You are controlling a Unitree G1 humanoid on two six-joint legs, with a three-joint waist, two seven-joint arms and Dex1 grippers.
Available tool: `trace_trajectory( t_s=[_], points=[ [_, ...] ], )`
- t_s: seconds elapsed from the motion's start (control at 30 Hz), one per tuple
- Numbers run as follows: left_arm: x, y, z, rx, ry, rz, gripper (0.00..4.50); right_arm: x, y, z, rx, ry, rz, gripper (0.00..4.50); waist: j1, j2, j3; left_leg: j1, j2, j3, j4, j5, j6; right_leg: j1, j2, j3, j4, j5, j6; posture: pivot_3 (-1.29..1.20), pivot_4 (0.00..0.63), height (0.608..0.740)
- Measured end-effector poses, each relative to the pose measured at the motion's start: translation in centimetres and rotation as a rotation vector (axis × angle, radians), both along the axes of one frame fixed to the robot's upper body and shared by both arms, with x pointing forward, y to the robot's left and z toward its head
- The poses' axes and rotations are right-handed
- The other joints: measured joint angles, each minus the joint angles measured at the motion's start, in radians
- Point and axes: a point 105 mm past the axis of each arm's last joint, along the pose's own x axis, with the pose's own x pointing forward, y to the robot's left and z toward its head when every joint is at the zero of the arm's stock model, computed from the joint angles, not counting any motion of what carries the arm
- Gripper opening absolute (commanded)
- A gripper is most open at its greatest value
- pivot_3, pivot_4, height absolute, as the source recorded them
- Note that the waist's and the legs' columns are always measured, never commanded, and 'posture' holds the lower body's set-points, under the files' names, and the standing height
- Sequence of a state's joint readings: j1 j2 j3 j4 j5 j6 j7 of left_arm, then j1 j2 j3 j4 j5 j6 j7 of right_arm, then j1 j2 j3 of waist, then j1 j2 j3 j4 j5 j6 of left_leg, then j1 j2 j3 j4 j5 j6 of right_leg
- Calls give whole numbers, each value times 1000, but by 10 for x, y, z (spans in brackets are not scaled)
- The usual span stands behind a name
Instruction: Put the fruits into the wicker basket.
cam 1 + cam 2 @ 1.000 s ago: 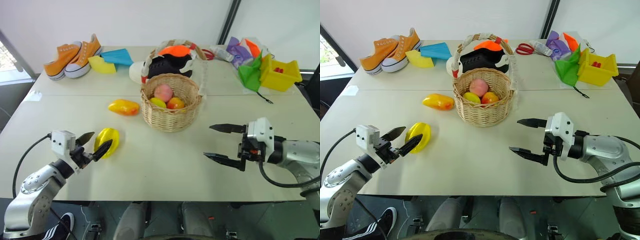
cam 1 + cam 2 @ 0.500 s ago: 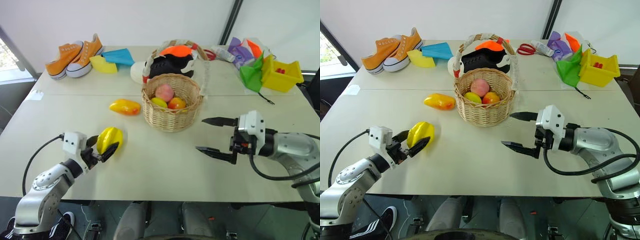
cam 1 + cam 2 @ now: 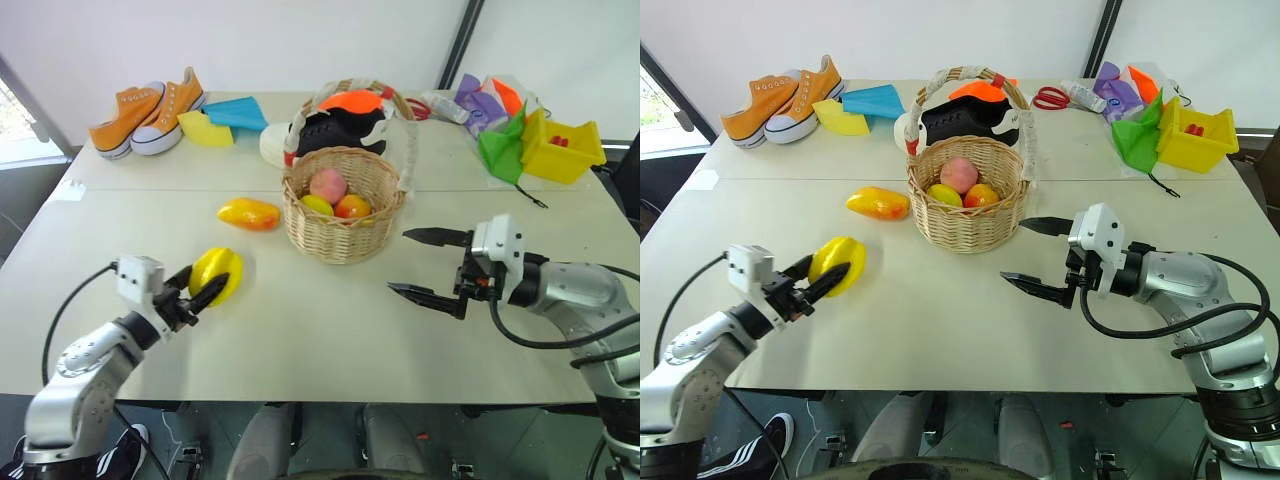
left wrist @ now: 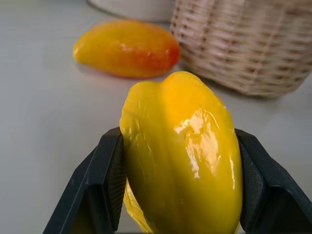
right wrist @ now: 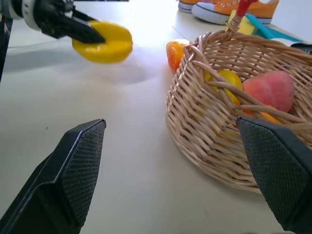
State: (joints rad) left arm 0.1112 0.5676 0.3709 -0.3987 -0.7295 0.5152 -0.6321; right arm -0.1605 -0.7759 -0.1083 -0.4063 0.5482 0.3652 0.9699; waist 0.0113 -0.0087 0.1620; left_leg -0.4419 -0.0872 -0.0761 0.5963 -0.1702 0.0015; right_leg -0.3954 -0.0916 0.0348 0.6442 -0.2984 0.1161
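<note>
A second ago my left end effector (image 3: 818, 284) stood wide open around the starfruit (image 3: 838, 265) as it lay on the table (image 3: 940, 330). Now the two fingers have closed onto it, one black pad pressed against each flank, as my left wrist view shows plainly, and the fruit looks to have come up a little off the table. So I judge the grasp made and the lift just begun; the carry to the basket (image 3: 967, 205) is the step ahead.

My right end effector (image 3: 1035, 256) hangs empty, its fingers spread as wide as they go, just beside the basket on its right; it has drifted slightly closer to the basket over the same second.

The mango (image 3: 878, 203) lies on the table near the basket's left side, untouched. Three fruits already sit inside the basket. The arched handle rises over the middle, so I think the starfruit should go in from the side to clear it.
</note>
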Motion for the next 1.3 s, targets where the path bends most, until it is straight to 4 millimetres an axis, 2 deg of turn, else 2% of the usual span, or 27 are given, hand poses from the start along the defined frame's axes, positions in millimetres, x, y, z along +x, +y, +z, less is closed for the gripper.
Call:
trace_trajectory(
  t_s=[0.13,0.17,0.27,0.4,0.57,0.73,0.83,0.9,1.13,1.23,1.3],
  points=[
    [14,-11,49,-45,-132,-63,2827,2,2,-1,22,-5,-14,4500,6,0,0,0,-1,-1,2,0,0,0,-1,-2,0,0,0,0,150,740],
    [21,-20,63,-52,-172,-87,2827,4,3,0,42,-13,-23,4500,6,-1,0,0,-1,-2,2,0,0,2,-1,-3,0,0,1,0,150,740],
    [37,-53,87,-83,-241,-176,2827,15,3,5,110,-51,-89,4500,3,-1,0,1,-3,-2,3,0,1,3,-1,-3,1,2,4,0,150,740],
    [57,-101,90,-149,-231,-270,2827,25,-1,12,178,-90,-163,4500,-1,-2,0,0,-3,-2,3,2,2,2,0,-4,3,4,7,0,150,740],
    [80,-140,80,-111,-227,-291,2827,26,-3,10,179,-103,-191,4500,0,-2,0,0,-2,-2,2,2,2,1,1,-4,5,4,7,0,150,740],
    [105,-147,81,-103,-253,-227,2827,26,-4,8,175,-108,-204,4500,0,-2,0,0,-2,-2,3,2,2,1,1,-4,4,4,7,0,150,740],
    [106,-155,80,-135,-256,-238,3677,26,-4,7,170,-116,-209,4500,1,-2,0,0,-2,-3,3,2,2,1,1,-5,4,4,7,0,150,740],
    [106,-157,80,-138,-257,-247,4426,26,-5,6,168,-111,-214,4500,0,-2,0,0,-2,-3,3,2,2,1,1,-5,4,4,7,0,150,740],
    [105,-154,85,-133,-295,-221,4426,26,-5,4,170,-107,-214,4500,-1,-2,0,0,-2,-3,3,2,2,1,2,-5,5,4,8,0,150,740],
    [84,-141,88,-126,-332,-268,4426,26,-4,5,169,-106,-205,4500,-9,-2,0,0,-2,-3,2,2,2,1,2,-5,5,4,8,0,150,740],
    [67,-131,81,-99,-329,-298,4426,27,-4,4,169,-100,-204,4500,-11,-2,0,1,-2,-3,2,3,2,1,2,-5,5,4,7,0,150,740]
  ],
)
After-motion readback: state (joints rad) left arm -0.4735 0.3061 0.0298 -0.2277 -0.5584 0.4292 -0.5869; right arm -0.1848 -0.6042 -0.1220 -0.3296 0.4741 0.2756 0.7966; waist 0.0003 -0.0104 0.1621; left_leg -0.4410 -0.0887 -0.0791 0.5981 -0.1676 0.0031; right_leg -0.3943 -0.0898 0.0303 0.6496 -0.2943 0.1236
